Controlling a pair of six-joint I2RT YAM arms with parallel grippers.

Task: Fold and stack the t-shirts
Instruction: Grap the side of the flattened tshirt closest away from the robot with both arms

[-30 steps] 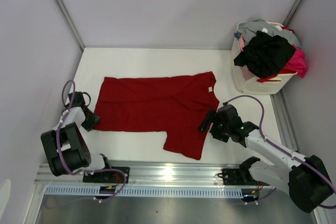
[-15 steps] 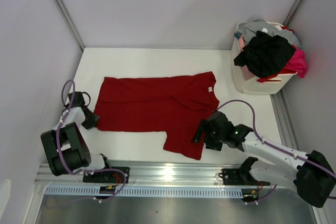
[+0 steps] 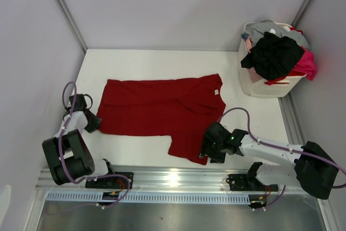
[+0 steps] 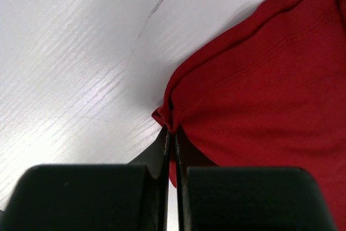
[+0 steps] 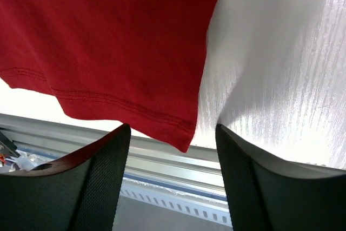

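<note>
a plain dark red t-shirt (image 3: pixel 162 109) of soft matte knit lies spread nearly flat in the middle of the white worktop (image 3: pixel 140 63), one sleeve reaching toward the near edge, its double-stitched hem showing. the left claw (image 4: pixel 172 133) is clamped on a puckered fold at the shirt's left near corner, close to the worktop's left edge. the right claw (image 5: pixel 173 133) stands apart, its textured black fingers (image 5: pixel 102 177) either side of the sleeve's hem corner at the near edge. a second ago it sat further back, beside the shirt's right side. a perforated white basket (image 3: pixel 259 87) in the far right corner holds a heap of other t-shirts (image 3: pixel 273 55), black, pink and grey.
</note>
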